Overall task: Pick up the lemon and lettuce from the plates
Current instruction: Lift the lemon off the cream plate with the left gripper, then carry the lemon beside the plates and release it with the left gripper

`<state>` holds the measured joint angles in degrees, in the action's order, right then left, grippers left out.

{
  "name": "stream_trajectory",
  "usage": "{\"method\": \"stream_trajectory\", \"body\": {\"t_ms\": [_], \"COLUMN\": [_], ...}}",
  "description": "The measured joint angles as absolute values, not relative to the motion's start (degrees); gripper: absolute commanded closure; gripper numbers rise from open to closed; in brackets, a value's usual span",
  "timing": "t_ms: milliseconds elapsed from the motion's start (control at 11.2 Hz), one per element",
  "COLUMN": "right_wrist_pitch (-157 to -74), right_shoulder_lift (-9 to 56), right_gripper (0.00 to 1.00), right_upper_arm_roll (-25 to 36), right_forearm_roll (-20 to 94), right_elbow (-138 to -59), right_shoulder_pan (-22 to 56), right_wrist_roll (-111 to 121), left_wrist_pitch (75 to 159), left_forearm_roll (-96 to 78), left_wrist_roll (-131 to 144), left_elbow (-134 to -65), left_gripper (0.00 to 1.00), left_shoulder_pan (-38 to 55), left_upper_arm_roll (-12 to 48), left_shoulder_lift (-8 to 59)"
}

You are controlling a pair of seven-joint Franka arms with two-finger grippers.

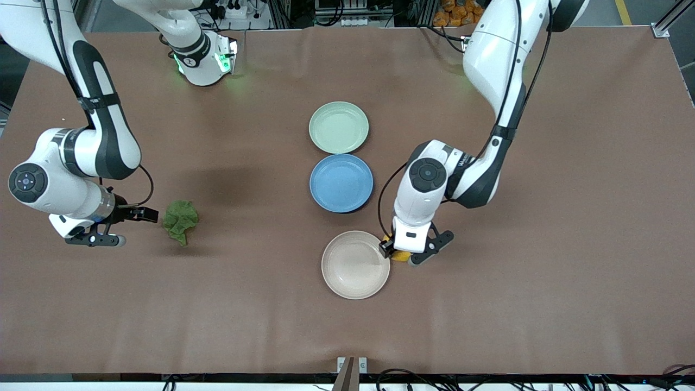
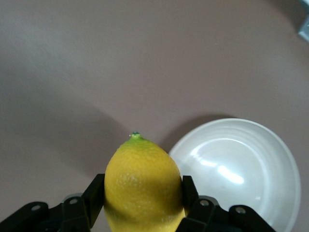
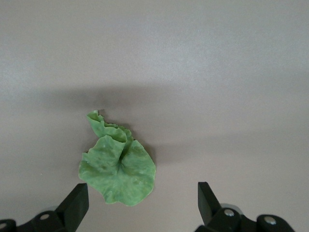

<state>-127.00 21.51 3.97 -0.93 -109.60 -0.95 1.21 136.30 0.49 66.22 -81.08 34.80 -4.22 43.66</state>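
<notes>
My left gripper (image 1: 408,251) is shut on the yellow lemon (image 1: 400,256), well above the table just beside the rim of the empty beige plate (image 1: 355,264), toward the left arm's end. In the left wrist view the lemon (image 2: 142,179) sits clamped between both fingers of the left gripper (image 2: 142,200), with the beige plate (image 2: 241,169) beside it. The dark green lettuce (image 1: 181,220) lies on the bare table near the right arm's end. My right gripper (image 1: 127,227) is open and empty beside it; in the right wrist view the lettuce (image 3: 118,166) lies just ahead of the open right gripper (image 3: 142,203). The mint plate (image 1: 339,127) is empty.
An empty blue plate (image 1: 341,183) lies between the mint plate and the beige plate, all three in a row down the table's middle. The brown table top (image 1: 516,304) is bare around them.
</notes>
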Motion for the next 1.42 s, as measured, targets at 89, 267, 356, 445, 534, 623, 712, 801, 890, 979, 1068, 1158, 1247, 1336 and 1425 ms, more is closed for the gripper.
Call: {"method": "stream_trajectory", "body": {"t_ms": [89,267,356,445,534,623,712,801,890,979,1068,1158,1247,1336,1425], "right_wrist_pitch": [-127.0,-126.5,-124.6,-122.8,-121.4,-120.0,-119.0,-118.1,-117.3,-116.7,-116.1,-115.8,-114.9,-112.4,-109.0], "right_shoulder_lift": [21.4,20.4,19.0,16.9,14.6,12.1,9.8,7.8,6.0,4.4,2.9,1.4,0.0,-1.1,-1.8], "right_gripper": [0.00,0.00,0.00,0.00,0.00,0.00,0.00,0.00,0.00,0.00,0.00,0.00,0.00,0.00,0.00], "right_upper_arm_roll": [4.0,4.0,4.0,4.1,4.1,4.1,4.2,4.2,4.2,4.2,4.2,4.3,4.5,4.8,5.0], "right_forearm_roll": [-0.9,-0.9,-0.9,-0.9,-0.9,-0.9,-0.9,-0.9,-0.9,-0.9,-0.9,-0.9,-0.9,-0.9,-0.9], "right_elbow": [-109.4,-108.8,-108.5,-108.3,-108.1,-108.1,-108.1,-108.0,-108.0,-108.0,-108.0,-108.0,-107.9,-107.1,-105.6], "right_shoulder_pan": [-1.0,-0.9,-0.9,-0.9,-0.9,-0.9,-0.9,-0.9,-0.9,-0.9,-0.9,-0.9,-0.9,-0.9,-0.9], "right_wrist_roll": [1.2,1.2,1.2,1.2,1.2,1.2,1.2,1.2,1.2,1.2,1.2,1.2,1.2,1.2,1.2], "left_wrist_pitch": [134.8,131.1,128.8,126.4,125.3,125.2,125.0,124.7,124.5,123.7,122.9,122.1,121.4,120.9,120.4], "left_forearm_roll": [0.5,0.5,0.5,0.5,0.5,0.5,0.5,0.3,0.3,0.3,0.3,0.3,0.3,0.3,0.3], "left_wrist_roll": [63.9,57.7,53.4,48.9,44.9,40.4,34.7,29.7,25.2,21.1,17.9,15.2,12.6,10.5,9.1], "left_elbow": [-81.1,-81.2,-81.4,-81.7,-82.2,-83.0,-83.8,-84.8,-85.8,-86.9,-88.0,-89.1,-90.1,-91.0,-91.9], "left_gripper": [1.00,1.00,1.00,1.00,1.00,1.00,1.00,1.00,1.00,1.00,1.00,1.00,1.00,1.00,0.96], "left_shoulder_pan": [33.9,31.6,29.9,28.0,25.8,23.4,20.4,17.2,13.9,11.0,9.0,7.6,6.5,5.3,4.4], "left_upper_arm_roll": [-4.2,-4.3,-4.3,-4.3,-4.4,-4.4,-4.1,-3.3,-2.0,-0.8,-0.3,-0.1,-0.1,-0.1,-0.1], "left_shoulder_lift": [43.5,43.4,43.4,43.4,43.3,42.9,42.2,41.3,40.4,39.8,39.3,38.9,38.5,38.0,37.3]}}
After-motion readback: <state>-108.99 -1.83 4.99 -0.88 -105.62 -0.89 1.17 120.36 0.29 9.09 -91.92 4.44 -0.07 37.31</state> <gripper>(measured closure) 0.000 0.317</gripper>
